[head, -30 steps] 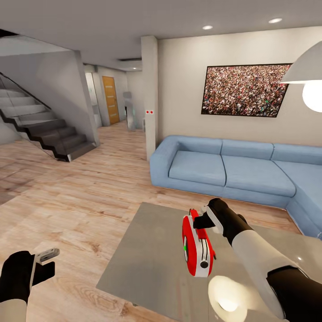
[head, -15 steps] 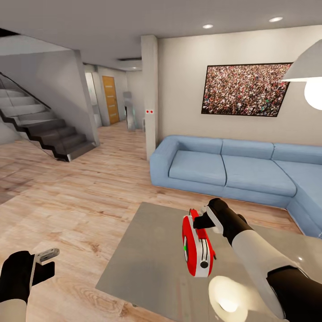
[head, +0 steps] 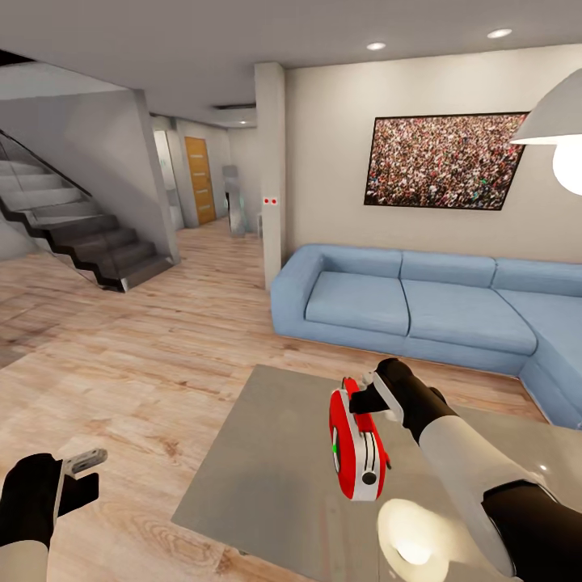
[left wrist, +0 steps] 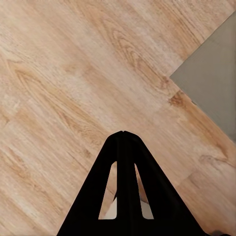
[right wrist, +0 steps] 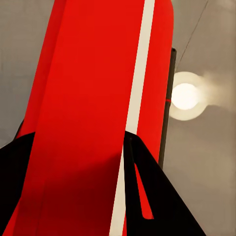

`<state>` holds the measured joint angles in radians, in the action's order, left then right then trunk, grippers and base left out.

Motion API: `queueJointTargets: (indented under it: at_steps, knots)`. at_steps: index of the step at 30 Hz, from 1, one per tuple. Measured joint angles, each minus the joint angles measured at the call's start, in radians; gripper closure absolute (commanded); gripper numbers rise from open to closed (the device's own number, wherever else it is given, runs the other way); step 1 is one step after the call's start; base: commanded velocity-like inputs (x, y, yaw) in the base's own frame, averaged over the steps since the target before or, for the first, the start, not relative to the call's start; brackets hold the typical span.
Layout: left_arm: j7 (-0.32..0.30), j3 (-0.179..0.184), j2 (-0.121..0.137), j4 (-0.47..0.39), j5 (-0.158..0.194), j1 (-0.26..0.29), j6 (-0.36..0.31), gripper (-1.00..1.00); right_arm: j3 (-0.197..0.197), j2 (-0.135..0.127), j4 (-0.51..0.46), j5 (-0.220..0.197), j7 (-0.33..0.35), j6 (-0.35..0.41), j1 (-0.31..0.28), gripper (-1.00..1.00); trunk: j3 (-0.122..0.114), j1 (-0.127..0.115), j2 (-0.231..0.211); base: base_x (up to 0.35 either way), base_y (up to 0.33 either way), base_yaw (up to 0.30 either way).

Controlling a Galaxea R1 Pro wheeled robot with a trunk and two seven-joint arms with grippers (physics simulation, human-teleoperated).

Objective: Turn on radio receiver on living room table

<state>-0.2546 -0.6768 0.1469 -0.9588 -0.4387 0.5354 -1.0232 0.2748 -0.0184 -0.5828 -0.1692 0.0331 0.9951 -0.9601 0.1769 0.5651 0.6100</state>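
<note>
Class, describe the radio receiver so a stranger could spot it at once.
Start at the blue sofa under the crowd picture; before it lies a low grey table. The radio receiver is held above it in the right gripper, the one glossy red box with a white band.

One radio receiver (head: 356, 443) is held above one grey tabletop (head: 267, 477). Two pincers are in view: the right pincer (head: 365, 402) and the left pincer (head: 79, 475). There is one blue sofa (head: 420, 311), with three back cushions visible along its long side. One crowd picture (head: 440, 162) hangs on the wall, and one white pendant lamp (head: 558, 133) hangs near it. Two recessed ceiling lights (head: 375, 46) glow overhead. One staircase (head: 69, 226) and one wooden door (head: 199, 179) complete the count.
</note>
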Motion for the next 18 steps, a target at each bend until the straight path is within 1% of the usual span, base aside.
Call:
queueJointTargets:
  at_steps: [5,18]
  knots:
    - [0.0,0.0,0.0,0.0,0.0,0.0,0.0,1.0,0.0,0.0,0.0,0.0,0.0,0.0,0.0,1.0,0.0,0.0,0.0,0.0,0.0,0.0]
    - [0.0,0.0,-0.001,0.0,0.0,0.0,-0.001,1.0,0.0,0.0,0.0,0.0,0.0,0.0,0.0,1.0,0.041,0.05,0.091,0.0,0.0,0.0]
